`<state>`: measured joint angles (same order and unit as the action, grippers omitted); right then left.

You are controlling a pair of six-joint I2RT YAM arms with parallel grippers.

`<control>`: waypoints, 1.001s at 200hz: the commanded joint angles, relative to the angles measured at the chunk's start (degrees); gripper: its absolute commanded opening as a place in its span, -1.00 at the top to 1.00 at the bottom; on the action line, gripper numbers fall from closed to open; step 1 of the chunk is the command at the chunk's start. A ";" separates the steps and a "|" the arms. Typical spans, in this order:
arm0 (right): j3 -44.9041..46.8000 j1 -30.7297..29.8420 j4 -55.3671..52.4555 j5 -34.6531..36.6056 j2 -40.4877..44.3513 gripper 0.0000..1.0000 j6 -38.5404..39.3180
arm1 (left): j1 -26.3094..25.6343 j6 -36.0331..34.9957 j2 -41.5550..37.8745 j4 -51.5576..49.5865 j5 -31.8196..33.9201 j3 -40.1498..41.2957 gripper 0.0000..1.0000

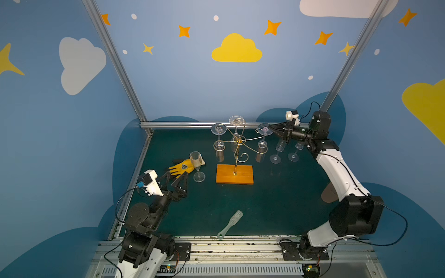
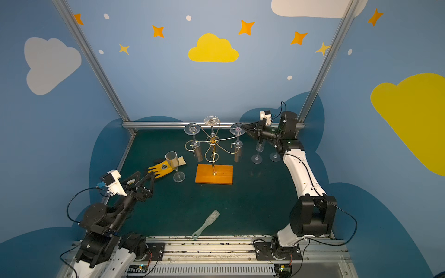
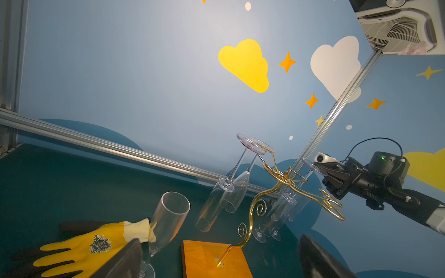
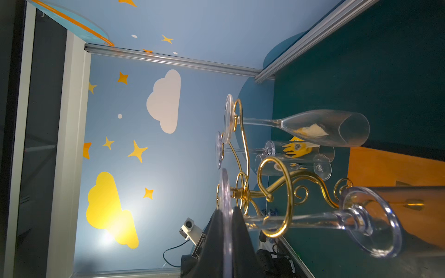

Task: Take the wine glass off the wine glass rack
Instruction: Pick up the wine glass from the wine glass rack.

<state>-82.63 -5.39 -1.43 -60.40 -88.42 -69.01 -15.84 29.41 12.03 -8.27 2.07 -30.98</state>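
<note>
The wine glass rack [image 1: 238,140], gold wire on an orange wooden base [image 1: 234,173], stands mid-table in both top views. Three clear glasses hang upside down from its curled arms. My right gripper [image 1: 272,129] is shut on the foot rim of the right-hand hanging wine glass [image 1: 262,154]. The right wrist view shows my right gripper [image 4: 226,213] pinching the foot disc edge, with the stem [image 4: 313,217] resting in a gold curl. My left gripper [image 1: 177,175] hangs open and empty near the left front. In the left wrist view its fingers [image 3: 122,262] frame the base.
An upright flute [image 1: 196,163] stands on the green table beside a yellow glove [image 1: 181,167], just beyond my left gripper. Two more upright glasses [image 1: 277,154] stand right of the rack, under my right arm. A pale green brush [image 1: 231,223] lies near the front edge.
</note>
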 commanded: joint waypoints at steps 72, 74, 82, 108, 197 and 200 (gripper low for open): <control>-7.68 -6.72 -1.57 3.07 -3.46 1.00 1.12 | 0.19 -1.55 -1.12 -1.74 0.63 -0.83 -0.99; -7.93 -6.80 -1.54 3.18 -3.76 1.00 1.08 | 0.24 -1.61 -1.22 -1.75 0.59 -0.79 -0.99; -9.07 -7.14 -1.32 3.47 -4.70 1.00 0.82 | 0.21 -1.86 -1.30 -1.75 0.70 -0.67 -0.99; -14.17 -7.88 -1.29 3.88 -8.05 1.00 0.96 | 0.24 -2.64 -1.18 -1.84 0.83 -0.70 -0.99; -31.54 -4.46 -6.83 5.85 -16.43 1.00 12.84 | 0.24 -4.03 5.11 -3.34 -2.19 -8.80 -0.99; -31.79 -4.34 -7.01 6.10 -16.39 1.00 13.34 | 0.27 -4.64 5.51 -3.10 -3.34 -9.23 -0.99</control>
<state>-110.89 -10.70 -8.10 -55.55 -104.66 -60.93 -15.84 27.20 15.07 -11.31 2.46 -36.29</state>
